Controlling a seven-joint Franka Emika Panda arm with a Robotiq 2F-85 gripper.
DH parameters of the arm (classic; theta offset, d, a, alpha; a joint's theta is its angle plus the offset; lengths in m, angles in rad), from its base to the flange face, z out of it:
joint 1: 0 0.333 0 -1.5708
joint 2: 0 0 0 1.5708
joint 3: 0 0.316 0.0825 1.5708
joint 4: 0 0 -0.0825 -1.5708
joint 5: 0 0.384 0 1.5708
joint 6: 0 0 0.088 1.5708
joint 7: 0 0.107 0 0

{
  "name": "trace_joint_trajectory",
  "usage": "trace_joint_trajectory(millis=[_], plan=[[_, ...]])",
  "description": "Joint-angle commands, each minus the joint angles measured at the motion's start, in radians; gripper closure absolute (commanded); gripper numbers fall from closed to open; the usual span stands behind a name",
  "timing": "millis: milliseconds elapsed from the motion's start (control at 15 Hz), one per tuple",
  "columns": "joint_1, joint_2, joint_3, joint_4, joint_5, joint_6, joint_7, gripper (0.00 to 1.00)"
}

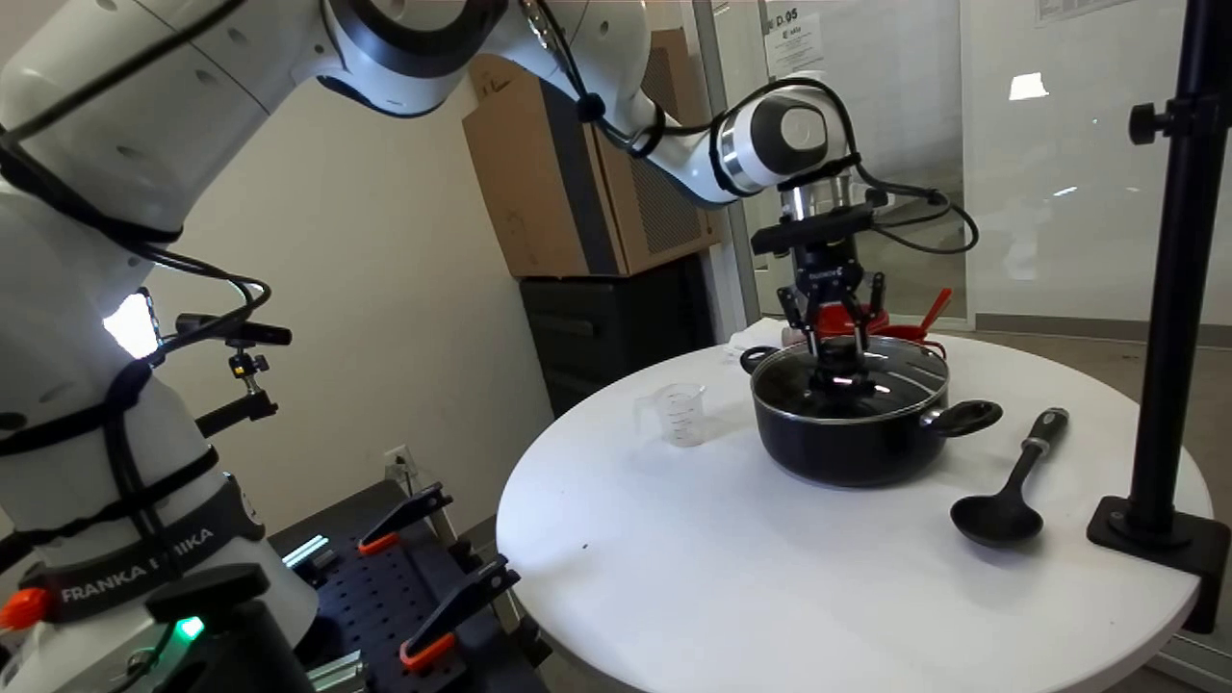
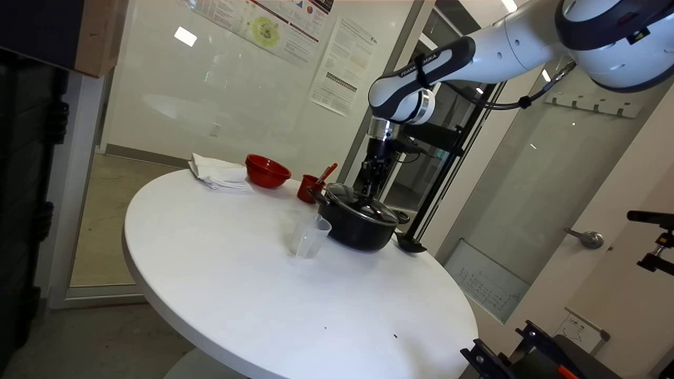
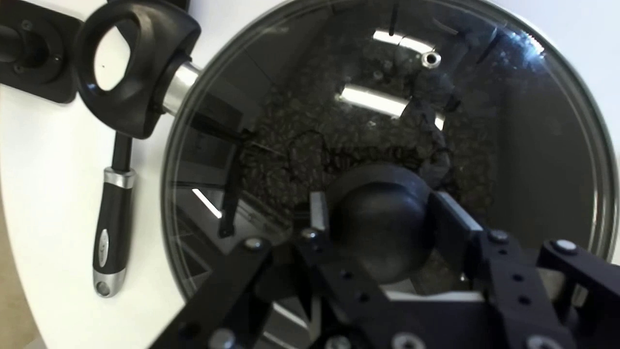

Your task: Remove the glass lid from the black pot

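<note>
The black pot stands upright on the white table; it also shows in an exterior view, and one handle shows in the wrist view. The round glass lid rests on the pot's rim. The lid fills most of the wrist view, with its dark knob low in the middle. My gripper points down over the lid, with one finger on each side of the knob, both pressed close against it. Fingers and knob partly blend together in both exterior views.
A black ladle lies beside the pot handle. A clear measuring cup stands close to the pot. A red cup, red bowls and white cloths are behind. A black post rises at the table's edge.
</note>
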Motion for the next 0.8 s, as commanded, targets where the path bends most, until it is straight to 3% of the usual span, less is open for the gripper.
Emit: trace_joint_trajectory(millis=[0, 333, 733], plan=[[0.001, -0.002, 0.002, 0.008, 0.012, -0.009, -0.020, 0.75], [-0.018, -0.056, 0.025, -0.007, 0.066, -0.057, -0.014, 0.75], [0.002, -0.208, 0.023, -0.008, 0.098, -0.164, -0.010, 0.75]])
